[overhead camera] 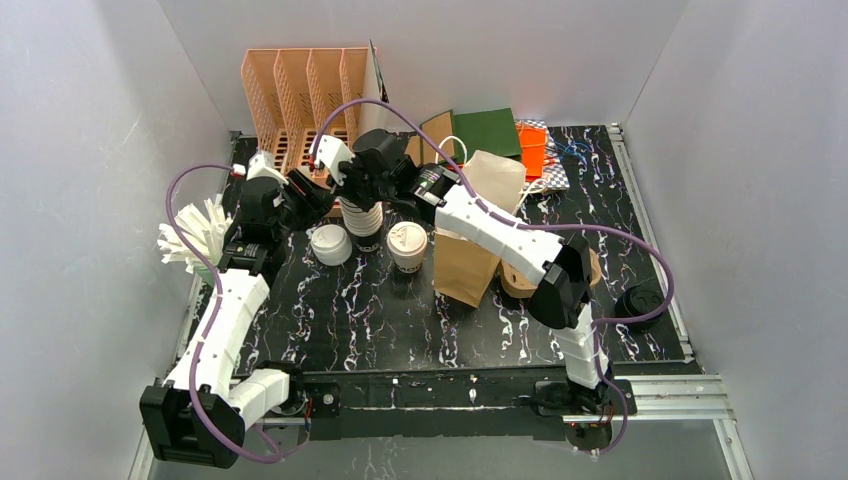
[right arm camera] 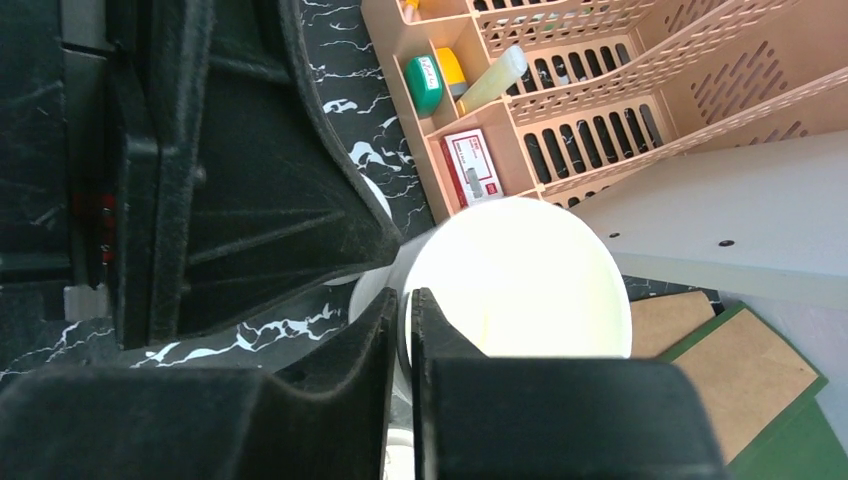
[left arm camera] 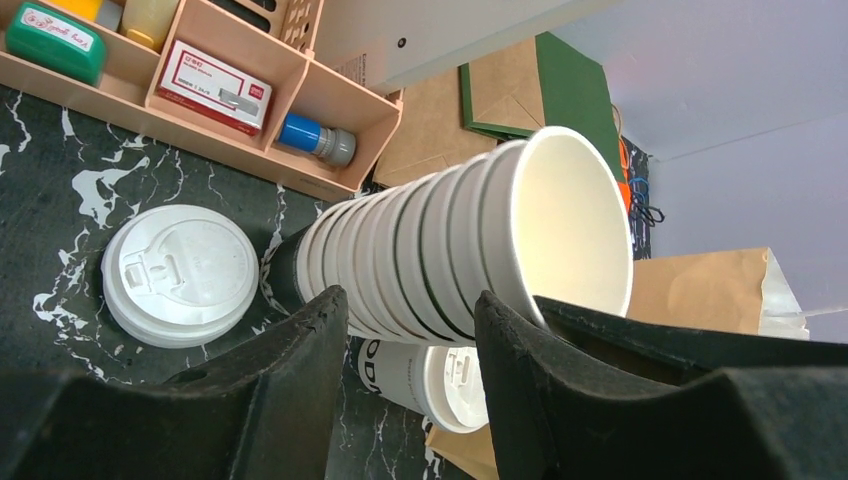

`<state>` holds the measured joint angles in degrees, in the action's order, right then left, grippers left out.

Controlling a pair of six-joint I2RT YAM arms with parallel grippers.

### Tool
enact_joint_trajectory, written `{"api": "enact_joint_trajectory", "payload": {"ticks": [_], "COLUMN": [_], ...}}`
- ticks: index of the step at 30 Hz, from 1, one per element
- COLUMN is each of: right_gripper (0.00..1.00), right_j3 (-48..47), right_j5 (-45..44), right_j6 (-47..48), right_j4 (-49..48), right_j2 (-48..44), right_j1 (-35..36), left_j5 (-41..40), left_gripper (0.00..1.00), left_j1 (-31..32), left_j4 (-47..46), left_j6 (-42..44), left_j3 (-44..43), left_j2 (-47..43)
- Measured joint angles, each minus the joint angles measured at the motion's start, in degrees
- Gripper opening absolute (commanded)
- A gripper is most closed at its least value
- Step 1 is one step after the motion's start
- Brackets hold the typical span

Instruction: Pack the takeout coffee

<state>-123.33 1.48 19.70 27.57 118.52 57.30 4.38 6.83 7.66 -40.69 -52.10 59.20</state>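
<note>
A: Your right pincer point(right arm camera: 407, 300) is almost closed. It pinches the rim of the top cup point(right arm camera: 520, 280), with one finger inside the cup and one outside.
B: Your left pincer point(left arm camera: 410, 305) is about half wide. Its two black fingers point(left arm camera: 300, 380) sit on the same side of the stack of cups point(left arm camera: 420, 260). They aren't gripping it.
A: That stack stands on the table point(overhead camera: 400, 320), near the back. The top cup is open, so you can look right down into it.
B: Your takeout coffee point(overhead camera: 407, 245) stands free on the table. It is the little cup with the white lid, just to the right of the stack.
A: From your left wrist it peeks out between the two fingers, past the stack.
B: A pile of loose lids point(overhead camera: 331, 243) lies just left of the stack. A brown paper bag point(overhead camera: 468, 262) stands right beside the coffee on its other side. The peach rack point(overhead camera: 300, 95) is at the back.
</note>
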Motion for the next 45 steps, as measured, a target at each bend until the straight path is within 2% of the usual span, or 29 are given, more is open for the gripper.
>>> {"api": "enact_joint_trajectory", "payload": {"ticks": [2, 5, 15, 33, 45], "right_gripper": [0.05, 0.01, 0.01, 0.01, 0.01], "right_j3": [0.0, 0.0, 0.0, -0.1, -4.4], "right_j5": [-0.1, -0.3, -0.7, -1.6, -3.5], "right_j6": [0.1, 0.2, 0.3, 1.5, 3.0], "right_j4": [-0.2, -0.2, -0.4, -0.6, -0.4], "right_j2": [0.0, 0.0, 0.0, 0.0, 0.0], "right_j1": [0.1, 0.1, 0.2, 0.2, 1.0], "left_j5": [0.4, 1.0, 2.7, 4.0, 4.2], "left_gripper": [0.48, 0.49, 0.56, 0.55, 0.55], "left_j1": [0.0, 0.0, -0.5, -1.5, -1.9], "left_j4": [-0.1, -0.5, -2.3, -5.2, -6.1], "left_j6": [0.0, 0.0, 0.0, -0.2, -0.1], "left_j3": [0.0, 0.0, 0.0, 0.0, -0.5], "left_j2": [0.3, 0.9, 1.7, 4.3, 5.8]}}
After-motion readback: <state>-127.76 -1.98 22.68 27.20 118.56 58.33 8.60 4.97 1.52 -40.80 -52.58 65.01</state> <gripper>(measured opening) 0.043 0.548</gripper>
